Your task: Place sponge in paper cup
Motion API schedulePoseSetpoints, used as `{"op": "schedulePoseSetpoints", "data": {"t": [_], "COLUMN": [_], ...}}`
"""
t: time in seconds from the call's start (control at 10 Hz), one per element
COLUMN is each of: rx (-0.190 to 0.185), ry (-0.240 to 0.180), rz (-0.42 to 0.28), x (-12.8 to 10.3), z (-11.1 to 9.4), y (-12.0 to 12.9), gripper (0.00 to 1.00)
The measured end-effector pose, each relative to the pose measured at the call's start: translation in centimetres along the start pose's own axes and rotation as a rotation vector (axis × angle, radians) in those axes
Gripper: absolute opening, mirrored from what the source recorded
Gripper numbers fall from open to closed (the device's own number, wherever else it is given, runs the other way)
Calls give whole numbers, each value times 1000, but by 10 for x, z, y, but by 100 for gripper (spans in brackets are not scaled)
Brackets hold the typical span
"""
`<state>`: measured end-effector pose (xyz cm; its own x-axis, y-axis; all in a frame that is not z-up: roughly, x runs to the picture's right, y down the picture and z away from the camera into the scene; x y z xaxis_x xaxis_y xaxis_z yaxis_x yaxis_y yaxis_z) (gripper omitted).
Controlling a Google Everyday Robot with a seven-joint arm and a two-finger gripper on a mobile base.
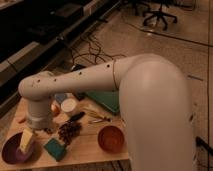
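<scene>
Right now the robot's long white arm (100, 80) is reaching across the pale wooden tabletop (87, 150) and turning down at its wrist over the left part. The pincer (42, 128) is hanging below that wrist, close above the wood, just beside a dark purple bowl (10, 152) that is carrying a pale yellow wedge-like block (26, 141). The pincer is standing released, and nothing is showing in its grasp.

The flat, square teal-green sponge (55, 148) is lying flat on the tabletop near the front edge, apart from the pincer. In the camera view it is sitting a little below and to the right of the pincer, between the purple bowl and a dark brown heap of small pieces (69, 131). It is looking almost square, so no long axis is standing out; its edges are running on a diagonal to the table's front edge.

The small white round paper cup (68, 105) is standing upright, mouth up, farther back, above and to the right of the pincer. An orange-brown bowl (111, 138) is sitting well to the right.

By my reading, the grasp is not yet begun. The coming move is probably calling for a short shift toward the front edge and a wrist turn to meet the sponge's slanted sides.
</scene>
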<state>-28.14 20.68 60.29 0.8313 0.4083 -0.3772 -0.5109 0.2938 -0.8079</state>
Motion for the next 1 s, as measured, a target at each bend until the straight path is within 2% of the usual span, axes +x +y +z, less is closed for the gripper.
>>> {"op": "schedulePoseSetpoints", "data": {"t": [0.6, 0.8, 1.0], "rx": [6, 24, 33], "ry": [2, 24, 25], "rz": [12, 111, 187], "x": [0, 11, 20], "z": [-1, 8, 16], "y": [-1, -14, -29], "gripper": [80, 80, 80]}}
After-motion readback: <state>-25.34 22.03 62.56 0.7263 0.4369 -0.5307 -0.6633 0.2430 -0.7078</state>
